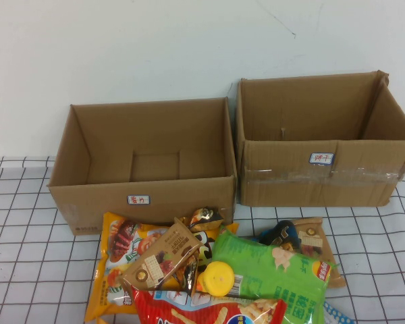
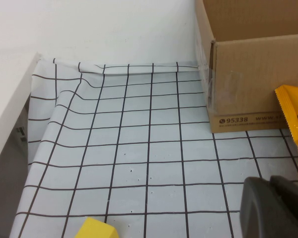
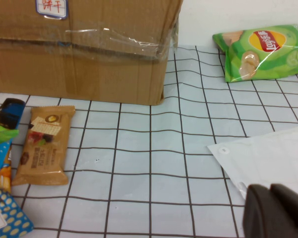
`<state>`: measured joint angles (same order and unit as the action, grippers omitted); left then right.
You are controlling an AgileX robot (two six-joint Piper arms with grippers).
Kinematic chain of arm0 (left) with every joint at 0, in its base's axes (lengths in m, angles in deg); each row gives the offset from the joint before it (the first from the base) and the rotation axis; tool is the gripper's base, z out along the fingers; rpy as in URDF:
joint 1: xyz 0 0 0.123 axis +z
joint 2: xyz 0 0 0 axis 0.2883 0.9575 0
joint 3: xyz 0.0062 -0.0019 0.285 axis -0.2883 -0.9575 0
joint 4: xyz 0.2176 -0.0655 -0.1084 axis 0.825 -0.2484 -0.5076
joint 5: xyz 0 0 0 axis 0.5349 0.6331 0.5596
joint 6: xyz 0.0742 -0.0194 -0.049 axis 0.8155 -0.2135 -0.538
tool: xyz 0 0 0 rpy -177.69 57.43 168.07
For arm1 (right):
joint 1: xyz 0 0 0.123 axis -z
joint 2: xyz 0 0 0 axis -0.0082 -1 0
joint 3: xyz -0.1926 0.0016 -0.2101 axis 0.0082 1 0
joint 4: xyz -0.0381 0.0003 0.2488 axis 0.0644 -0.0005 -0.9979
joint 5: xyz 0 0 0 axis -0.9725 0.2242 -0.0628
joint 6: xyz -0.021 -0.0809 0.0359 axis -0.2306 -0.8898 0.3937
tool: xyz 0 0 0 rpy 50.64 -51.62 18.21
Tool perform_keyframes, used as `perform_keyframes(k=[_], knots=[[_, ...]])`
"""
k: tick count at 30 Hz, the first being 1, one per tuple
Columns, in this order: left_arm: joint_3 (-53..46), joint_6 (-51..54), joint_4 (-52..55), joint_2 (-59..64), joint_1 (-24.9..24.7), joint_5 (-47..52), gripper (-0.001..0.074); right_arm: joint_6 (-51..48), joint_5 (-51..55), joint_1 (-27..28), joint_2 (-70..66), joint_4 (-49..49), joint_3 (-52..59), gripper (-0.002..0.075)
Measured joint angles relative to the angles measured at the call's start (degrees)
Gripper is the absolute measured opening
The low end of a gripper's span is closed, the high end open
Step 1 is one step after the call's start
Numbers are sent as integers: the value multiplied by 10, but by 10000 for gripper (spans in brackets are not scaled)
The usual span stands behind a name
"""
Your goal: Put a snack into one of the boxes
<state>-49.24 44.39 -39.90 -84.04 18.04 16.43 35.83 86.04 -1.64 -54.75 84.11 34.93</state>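
Two open, empty cardboard boxes stand at the back of the table, a left box [image 1: 145,162] and a right box [image 1: 324,142]. A pile of snacks lies in front of them: an orange bag [image 1: 115,263], a brown bar [image 1: 160,260], a green chip bag [image 1: 273,270] and a red bag [image 1: 202,314]. Neither arm shows in the high view. My left gripper [image 2: 269,186] is shut and empty, raised over the cloth well in front of the left box. My right gripper [image 3: 269,192] is shut and empty, over the cloth in front of the right box [image 3: 89,49].
A checked cloth [image 1: 27,270] covers the table. In the right wrist view there are a brown snack bar [image 3: 43,144], another green chip bag [image 3: 263,49] and a white sheet [image 3: 268,158]. A yellow block [image 2: 95,230] lies near the left gripper. The table edge [image 2: 10,109] is on the left.
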Motion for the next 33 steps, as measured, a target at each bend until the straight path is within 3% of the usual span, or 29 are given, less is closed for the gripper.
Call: perform_keyframes(k=[26,33], knots=[[0,0,0,0,0,0,-3,0,0,0,0,0,0,1],[0,0,0,0,0,0,-3,-44,0,0,0,35,0,1]])
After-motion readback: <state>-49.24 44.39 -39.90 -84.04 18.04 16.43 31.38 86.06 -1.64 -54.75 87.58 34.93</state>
